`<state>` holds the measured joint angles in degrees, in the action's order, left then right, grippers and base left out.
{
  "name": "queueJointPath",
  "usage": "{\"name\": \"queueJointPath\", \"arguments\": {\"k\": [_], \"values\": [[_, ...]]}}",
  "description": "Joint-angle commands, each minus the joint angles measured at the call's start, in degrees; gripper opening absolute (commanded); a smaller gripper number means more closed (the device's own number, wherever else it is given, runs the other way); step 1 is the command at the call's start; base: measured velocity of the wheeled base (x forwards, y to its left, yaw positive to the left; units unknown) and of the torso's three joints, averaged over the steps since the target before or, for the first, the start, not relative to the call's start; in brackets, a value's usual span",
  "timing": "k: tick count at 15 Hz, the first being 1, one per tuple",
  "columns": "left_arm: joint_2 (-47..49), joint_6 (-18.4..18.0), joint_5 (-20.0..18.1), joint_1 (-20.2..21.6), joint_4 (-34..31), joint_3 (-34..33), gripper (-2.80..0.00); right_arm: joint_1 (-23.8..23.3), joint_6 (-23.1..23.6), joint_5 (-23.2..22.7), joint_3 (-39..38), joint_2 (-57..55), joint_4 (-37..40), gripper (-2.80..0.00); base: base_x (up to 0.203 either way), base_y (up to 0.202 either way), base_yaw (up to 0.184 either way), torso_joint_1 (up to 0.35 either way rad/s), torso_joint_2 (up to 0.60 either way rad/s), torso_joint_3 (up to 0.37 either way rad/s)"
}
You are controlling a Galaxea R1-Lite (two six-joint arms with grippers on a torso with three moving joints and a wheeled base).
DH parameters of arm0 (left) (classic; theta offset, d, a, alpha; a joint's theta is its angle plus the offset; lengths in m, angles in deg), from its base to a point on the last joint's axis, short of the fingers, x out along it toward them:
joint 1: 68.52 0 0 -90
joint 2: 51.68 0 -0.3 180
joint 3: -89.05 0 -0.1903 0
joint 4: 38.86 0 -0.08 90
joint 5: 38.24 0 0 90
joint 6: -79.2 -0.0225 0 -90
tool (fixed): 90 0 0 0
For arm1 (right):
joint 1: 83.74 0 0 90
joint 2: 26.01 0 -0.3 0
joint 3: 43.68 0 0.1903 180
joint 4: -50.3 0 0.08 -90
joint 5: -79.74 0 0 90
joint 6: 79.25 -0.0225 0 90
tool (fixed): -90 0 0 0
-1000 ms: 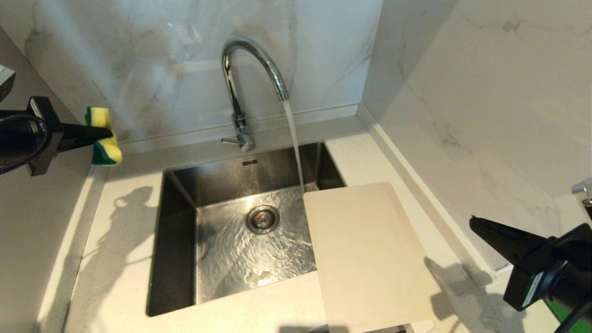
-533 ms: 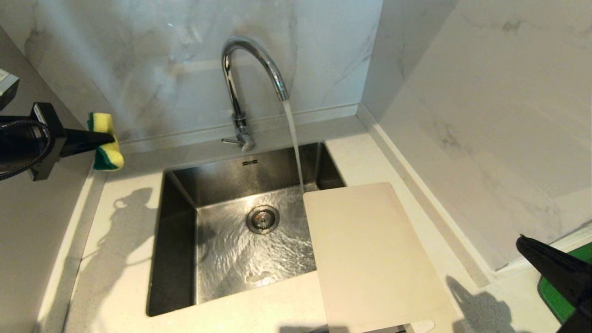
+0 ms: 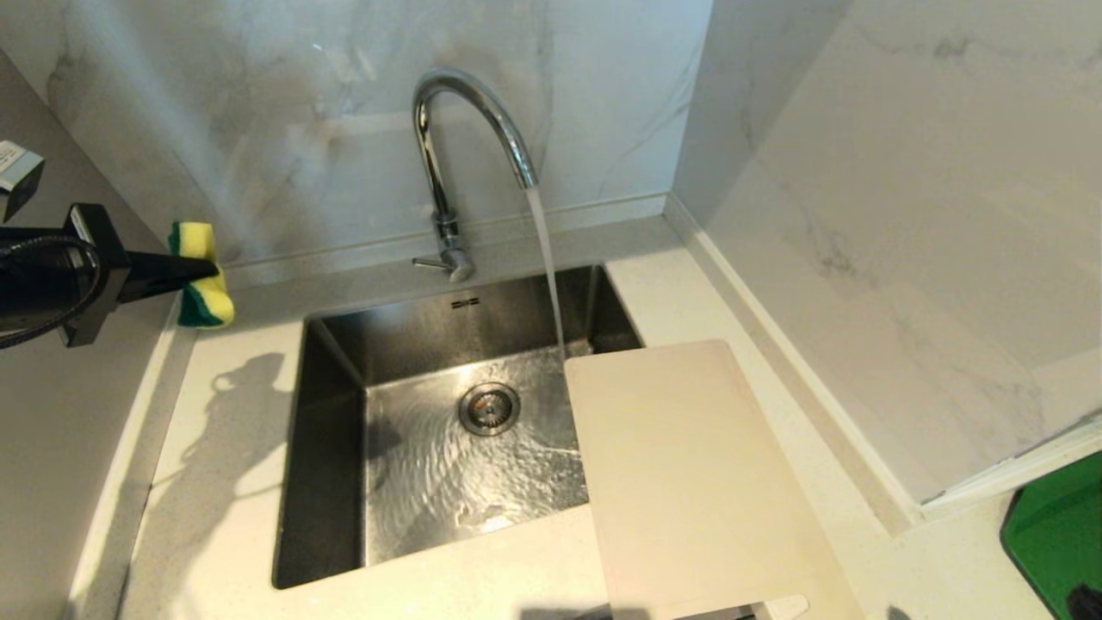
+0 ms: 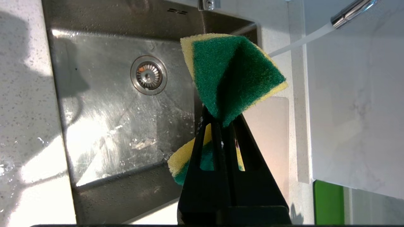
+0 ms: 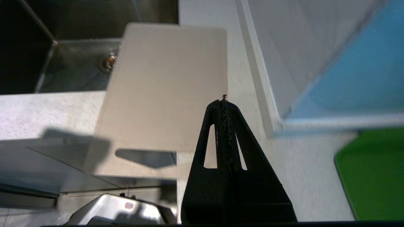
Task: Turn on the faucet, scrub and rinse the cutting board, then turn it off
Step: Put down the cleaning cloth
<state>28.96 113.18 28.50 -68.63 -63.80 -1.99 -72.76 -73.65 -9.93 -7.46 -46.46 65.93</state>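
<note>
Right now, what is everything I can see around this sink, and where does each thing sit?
Chrome gooseneck faucet: one, shiny silver, behind the sink, water running.
Stainless steel sink: one, grey, set in the countertop, wet floor with a round drain.
Cream-white plastic cutting board: one, on the counter right of the sink, one corner over the basin.
Green flat object: one, far right on the counter.
Yellow-and-green sponge: one, pinched by the left gripper.
Left gripper: black, left of the sink.
Right gripper: black, shut, empty, off to the right of the board, by the green object.
</note>
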Motion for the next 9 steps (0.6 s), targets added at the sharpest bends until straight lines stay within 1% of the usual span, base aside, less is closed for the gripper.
{"name": "queueJointPath", "arguments": {"k": [1,3,4,8,9], "values": [[0.13,0.21,-0.12,-0.24,-0.01,-0.21,-2.80,0.01,-1.40,2.75,-4.20,4.90,-0.43,-2.80,0.000,0.000,0.000,0.000,0.00,0.000],[0.13,0.21,-0.12,-0.24,-0.01,-0.21,-2.80,0.01,-1.69,3.31,-8.05,4.82,-3.51,-2.80,0.000,0.000,0.000,0.000,0.00,0.000],[0.22,0.21,-0.12,-0.24,0.08,-0.21,-2.80,0.01,-1.82,2.94,-8.55,4.81,-3.36,-2.80,0.000,0.000,0.000,0.000,0.00,0.000],[0.22,0.30,-0.30,-0.52,-0.01,-0.29,-2.80,0.01,-1.82,4.00,-8.79,4.79,1.58,-2.80,0.000,0.000,0.000,0.000,0.00,0.000],[0.30,0.30,-0.30,-0.59,0.08,-0.70,-2.80,0.01,-1.80,5.68,-8.73,4.73,3.16,-2.80,0.000,0.000,0.000,0.000,0.00,0.000]]}}
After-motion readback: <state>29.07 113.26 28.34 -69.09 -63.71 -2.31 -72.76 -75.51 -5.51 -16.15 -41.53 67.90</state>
